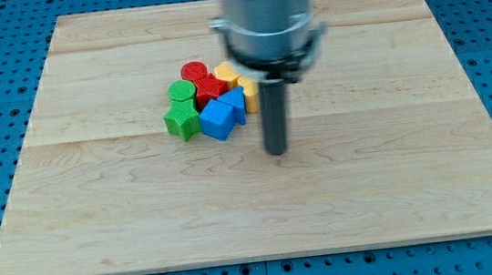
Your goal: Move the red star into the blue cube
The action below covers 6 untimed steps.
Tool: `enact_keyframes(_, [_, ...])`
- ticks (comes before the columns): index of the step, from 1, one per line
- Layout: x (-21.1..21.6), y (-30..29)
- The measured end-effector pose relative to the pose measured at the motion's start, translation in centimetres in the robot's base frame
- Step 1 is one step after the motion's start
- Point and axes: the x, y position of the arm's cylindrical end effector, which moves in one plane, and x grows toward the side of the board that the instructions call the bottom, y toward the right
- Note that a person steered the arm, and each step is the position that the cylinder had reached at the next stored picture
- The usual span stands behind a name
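Now my tip (276, 151) just right of blue cube (218, 119), red star (212, 89) seemingly touching cube, gripper visible.

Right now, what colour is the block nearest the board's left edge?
Green, a cube-like block, clearest in the camera view.

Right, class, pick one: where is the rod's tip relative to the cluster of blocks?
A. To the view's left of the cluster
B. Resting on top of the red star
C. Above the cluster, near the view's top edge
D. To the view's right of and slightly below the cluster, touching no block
D: my tip sits on bare wood to the view's right of the blue cube, with a gap between them.
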Motion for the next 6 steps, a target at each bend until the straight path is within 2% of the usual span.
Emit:
enact_keyframes(1, [-8.3, 2.8])
enact_keyframes(2, [-15.0, -2.7])
enact_keyframes(3, [-14.9, -9.1])
enact_keyframes(5, [-10.2, -11.9])
enact_keyframes(6, [-10.4, -12.1])
